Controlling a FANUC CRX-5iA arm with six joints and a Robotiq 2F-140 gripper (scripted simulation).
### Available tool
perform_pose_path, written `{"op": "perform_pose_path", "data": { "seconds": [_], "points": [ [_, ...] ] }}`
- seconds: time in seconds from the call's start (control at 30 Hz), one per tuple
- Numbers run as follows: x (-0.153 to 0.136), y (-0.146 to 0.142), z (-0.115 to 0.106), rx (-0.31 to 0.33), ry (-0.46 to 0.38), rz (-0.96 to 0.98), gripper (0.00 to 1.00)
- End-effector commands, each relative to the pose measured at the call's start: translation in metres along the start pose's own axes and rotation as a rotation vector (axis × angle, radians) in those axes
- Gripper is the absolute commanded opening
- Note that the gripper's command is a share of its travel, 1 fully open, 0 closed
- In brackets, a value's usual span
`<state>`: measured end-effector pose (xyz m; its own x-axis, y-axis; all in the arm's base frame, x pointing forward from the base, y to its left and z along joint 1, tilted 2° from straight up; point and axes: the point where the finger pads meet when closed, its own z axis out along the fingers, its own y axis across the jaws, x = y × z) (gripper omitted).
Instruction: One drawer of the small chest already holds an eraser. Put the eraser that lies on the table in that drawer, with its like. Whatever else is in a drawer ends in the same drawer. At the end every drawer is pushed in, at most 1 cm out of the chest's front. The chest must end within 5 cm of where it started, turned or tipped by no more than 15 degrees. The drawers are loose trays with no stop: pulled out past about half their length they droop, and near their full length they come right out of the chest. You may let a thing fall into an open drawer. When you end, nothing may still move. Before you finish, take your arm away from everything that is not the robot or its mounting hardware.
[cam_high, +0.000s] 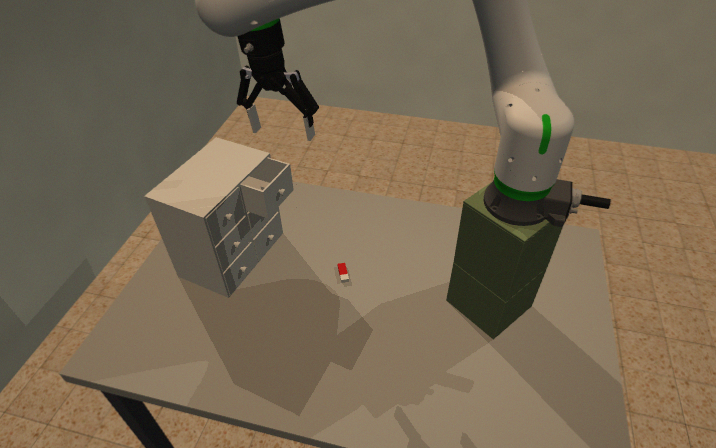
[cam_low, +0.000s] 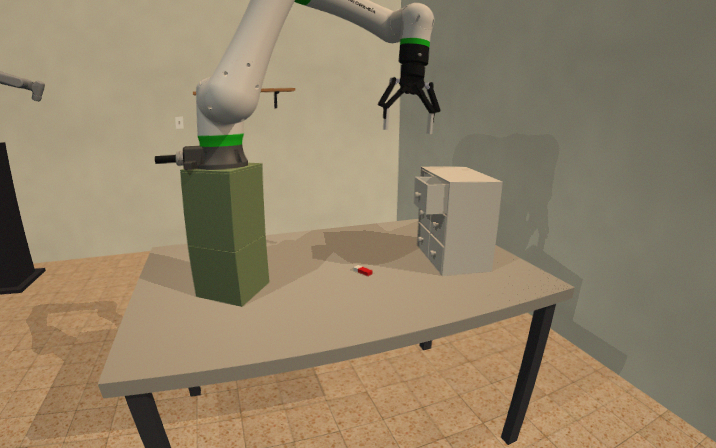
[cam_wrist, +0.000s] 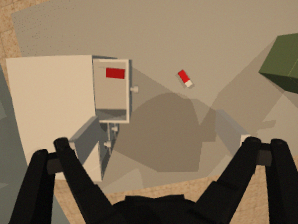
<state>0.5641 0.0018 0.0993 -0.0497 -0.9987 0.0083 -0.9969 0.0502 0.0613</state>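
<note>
One eraser (red-white) below tool

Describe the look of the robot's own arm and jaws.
The arm is pale grey-white and rounded, with green rings, a green stripe near its base and dark lettering. Its dark grey base has a black stub sticking out sideways. The jaws are black, angular linkages ending in flat grey finger plates.

Table: chest, red/white eraser & green pedestal on top, all apart.
</note>
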Motion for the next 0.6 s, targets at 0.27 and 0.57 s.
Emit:
{"op": "perform_pose_path", "data": {
  "seconds": [0.27, 0.57],
  "points": [
    [0.001, -0.011, 0.009, -0.018, -0.006, 0.306, 1.00],
    [0.001, -0.021, 0.017, -0.034, -0.011, 0.579, 1.00]
  ]
}}
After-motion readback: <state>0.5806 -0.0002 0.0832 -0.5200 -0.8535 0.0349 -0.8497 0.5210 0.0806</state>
